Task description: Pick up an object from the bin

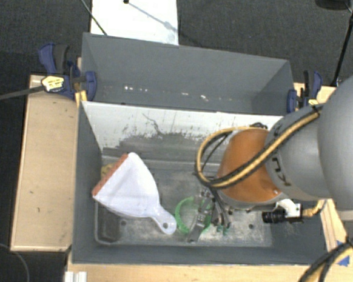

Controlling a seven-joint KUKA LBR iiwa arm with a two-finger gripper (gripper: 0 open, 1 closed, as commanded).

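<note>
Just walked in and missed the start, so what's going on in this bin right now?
The robot arm reaches in from the right, and its end effector is low in the grey bin, right at a green ring-shaped thing near the front middle of the floor. Whether it has a grip on it can't be told. A white plastic scoop lies to the left, partly covering an orange-brown item.

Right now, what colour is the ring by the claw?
Green; the ring shows best in the camera view.
</note>
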